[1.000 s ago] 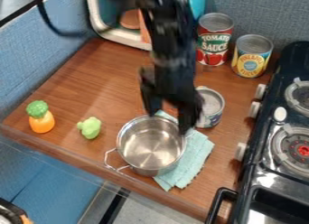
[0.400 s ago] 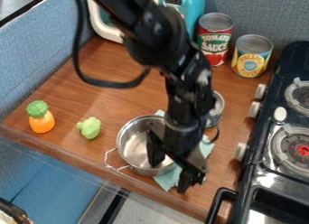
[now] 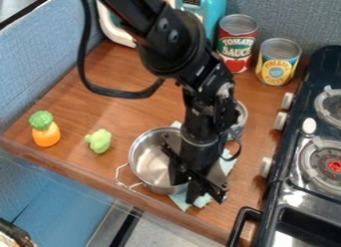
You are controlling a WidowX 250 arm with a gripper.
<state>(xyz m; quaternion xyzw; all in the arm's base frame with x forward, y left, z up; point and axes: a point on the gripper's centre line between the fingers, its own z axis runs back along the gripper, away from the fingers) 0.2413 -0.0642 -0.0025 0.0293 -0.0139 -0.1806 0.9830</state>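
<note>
Apparently, the jaws (image 3: 187, 187) clamp the metal pot (image 3: 150, 164) at its rim, cloth (image 3: 202, 200) partly beneath it. Stiff but likely slippery, it suits that rim hold

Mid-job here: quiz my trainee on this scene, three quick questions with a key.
1. True or false: the gripper is at the side of the metal pot nearer the stove.
2. The cloth partly under the pot is: A) red, B) pale blue-green, C) black.
3. Order from left to right in the picture: red-labelled can, small green toy, orange toy with green top.

Key: 1 true; 2 B; 3 orange toy, green toy, red-labelled can.
</note>
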